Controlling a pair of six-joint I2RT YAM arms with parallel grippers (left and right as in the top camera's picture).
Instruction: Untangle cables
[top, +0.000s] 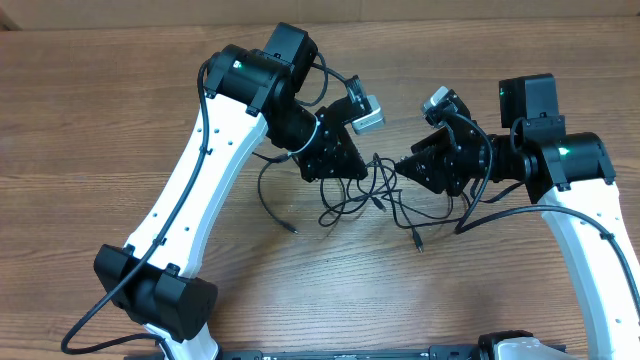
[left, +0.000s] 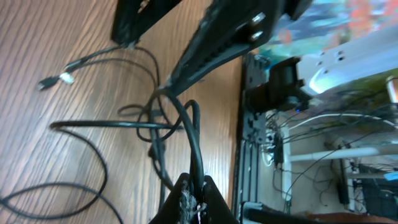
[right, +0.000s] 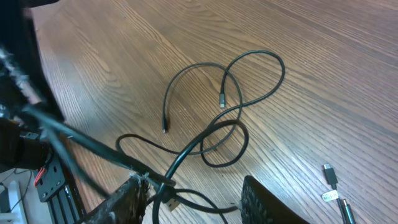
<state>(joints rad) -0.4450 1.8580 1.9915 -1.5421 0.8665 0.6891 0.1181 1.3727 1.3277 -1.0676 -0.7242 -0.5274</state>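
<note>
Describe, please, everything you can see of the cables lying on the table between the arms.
The cables are thin, black, flexible cords, seemingly rubber-coated, looped over one another in a loose tangle on the wooden table. Free ends with small plugs, some silver or white tipped, trail outward. Most lies flat; part is lifted, because the left hand is shut on strands and another strand rests against one finger of the open right hand.

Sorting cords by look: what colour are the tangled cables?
Black; the cables show best in the right wrist view, against the wooden table.
</note>
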